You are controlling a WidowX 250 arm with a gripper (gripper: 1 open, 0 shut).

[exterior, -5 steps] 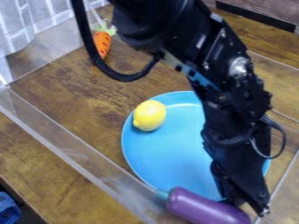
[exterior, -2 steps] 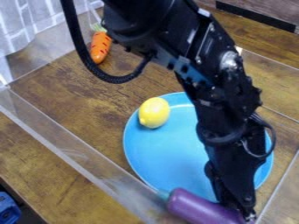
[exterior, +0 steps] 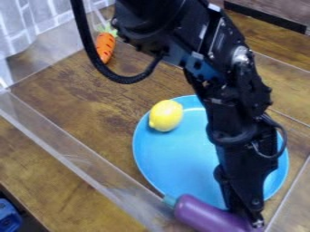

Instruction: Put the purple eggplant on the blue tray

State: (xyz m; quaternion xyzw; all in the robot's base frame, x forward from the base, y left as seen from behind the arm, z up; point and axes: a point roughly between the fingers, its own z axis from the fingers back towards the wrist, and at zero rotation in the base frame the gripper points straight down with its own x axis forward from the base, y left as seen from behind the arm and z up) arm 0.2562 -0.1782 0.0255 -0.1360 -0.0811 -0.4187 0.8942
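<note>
A: ok so what's going on here, biggest stuff first?

B: The black robot arm (exterior: 206, 82) is taking up most of the shot, reaching down from the top toward the bottom right. Under it the blue tray (exterior: 158, 154) is sitting on the wooden table (exterior: 61, 100), with a clear plastic wall (exterior: 72, 149) running along the near side.

A: and the eggplant?

B: The purple eggplant (exterior: 208, 216) is lying at the bottom edge, just off the tray's near rim, touching or almost touching it, can't tell which. So it's not sitting on the tray.

A: gripper?

B: The gripper (exterior: 252, 217) is pointing down right at the eggplant's right end, jaws looking pinched narrow on it.

A: anything else?

B: A yellow lemon (exterior: 166, 115) is resting on the tray, and an orange carrot (exterior: 105, 44) is lying far back.
</note>
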